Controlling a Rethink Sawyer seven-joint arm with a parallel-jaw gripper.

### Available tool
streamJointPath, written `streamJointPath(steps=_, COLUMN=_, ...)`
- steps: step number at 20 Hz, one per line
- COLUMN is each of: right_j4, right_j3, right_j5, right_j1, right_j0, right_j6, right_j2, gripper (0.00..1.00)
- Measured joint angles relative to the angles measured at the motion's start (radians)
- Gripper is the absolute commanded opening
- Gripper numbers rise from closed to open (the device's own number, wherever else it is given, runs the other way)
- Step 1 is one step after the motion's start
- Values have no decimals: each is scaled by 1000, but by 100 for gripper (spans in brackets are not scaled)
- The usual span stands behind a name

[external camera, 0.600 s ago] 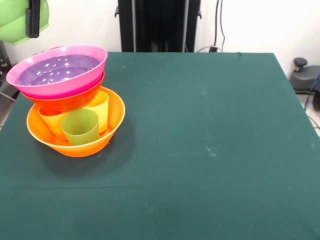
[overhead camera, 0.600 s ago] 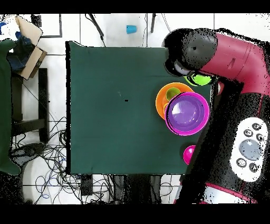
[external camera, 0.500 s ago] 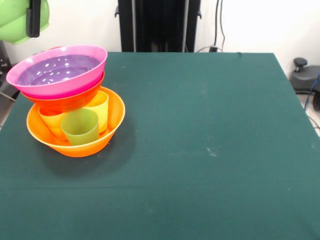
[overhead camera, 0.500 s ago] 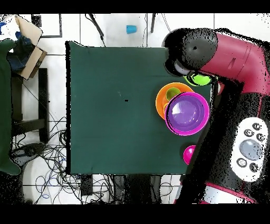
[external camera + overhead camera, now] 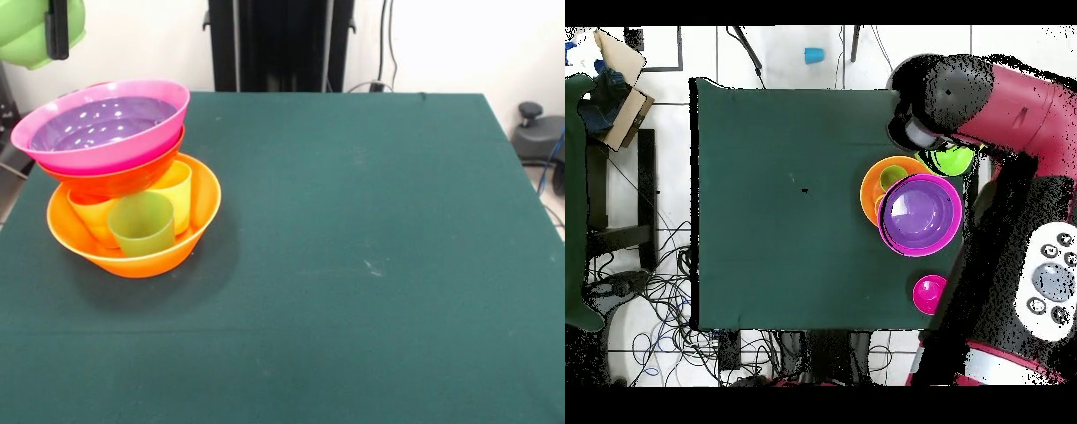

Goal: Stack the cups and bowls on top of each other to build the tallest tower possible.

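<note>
The tower stands at the table's left in the front view. Its base is the large orange bowl, which holds a yellow cup, a green cup and an orange cup. A red-orange bowl, a pink bowl and a purple bowl rest on the cups. My gripper is shut on the light green bowl and holds it in the air above and in front of the tower. In the overhead view this bowl shows beside the tower, under the arm.
A small crimson bowl sits near the table's corner by the robot base. A blue cup lies on the floor beyond the table's near edge. The green tablecloth stretches right of the tower.
The light green bowl has moved a little in the front view. In the overhead view the arm has shifted right, uncovering more of the crimson bowl. The tower has not moved.
</note>
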Motion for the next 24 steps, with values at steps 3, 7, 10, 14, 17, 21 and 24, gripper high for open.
streamJointPath(steps=3, right_j4=-2, right_j3=0, right_j5=0, right_j1=6, right_j0=0, right_j6=0, right_j2=2, gripper=0)
streamJointPath(steps=7, right_j4=-5, right_j3=0, right_j5=0, right_j1=18, right_j0=0, right_j6=0, right_j2=4, gripper=0)
streamJointPath(steps=10, right_j4=-6, right_j3=0, right_j5=0, right_j1=22, right_j0=0, right_j6=0, right_j2=6, gripper=0)
streamJointPath(steps=14, right_j4=-8, right_j3=0, right_j5=-3, right_j1=21, right_j0=0, right_j6=0, right_j2=11, gripper=0)
streamJointPath(steps=17, right_j4=-9, right_j3=0, right_j5=-18, right_j1=20, right_j0=1, right_j6=0, right_j2=12, gripper=0)
streamJointPath(steps=21, right_j4=-10, right_j3=3, right_j5=-47, right_j1=18, right_j0=4, right_j6=0, right_j2=12, gripper=0)
streamJointPath(steps=24, right_j4=-10, right_j3=12, right_j5=-87, right_j1=14, right_j0=9, right_j6=0, right_j2=12, gripper=0)
